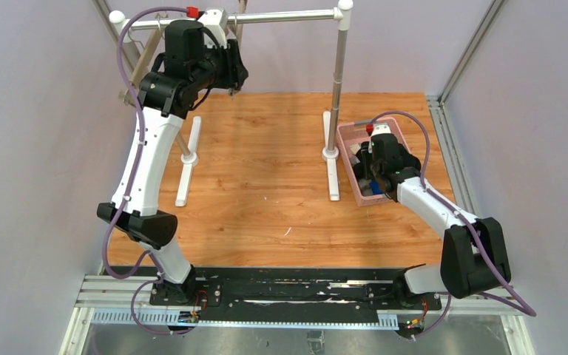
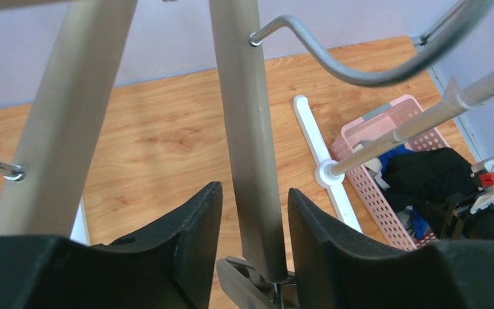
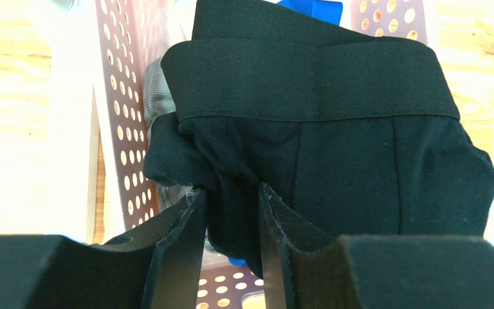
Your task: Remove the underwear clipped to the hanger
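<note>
My right gripper (image 3: 231,193) is partly open and has let go of the plain black briefs (image 3: 321,129), which lie in the pink basket (image 3: 125,129). A bit of the bright blue briefs (image 3: 312,8) and the grey briefs (image 3: 157,90) show beneath, inside the basket. My left gripper (image 2: 254,193) is open, its fingers on either side of a beige hanger bar (image 2: 244,129) without touching it. An empty clip (image 2: 244,283) hangs at the bar's lower end. In the top view the left gripper (image 1: 233,74) is up at the rack's rail and the right gripper (image 1: 373,181) is over the basket (image 1: 347,159).
The clothes rack has a metal top rail (image 1: 281,16), a right post (image 1: 338,81) and two white feet (image 1: 188,159) on the wooden table. A second hanger bar (image 2: 64,116) and a metal hook (image 2: 334,61) are close to the left fingers.
</note>
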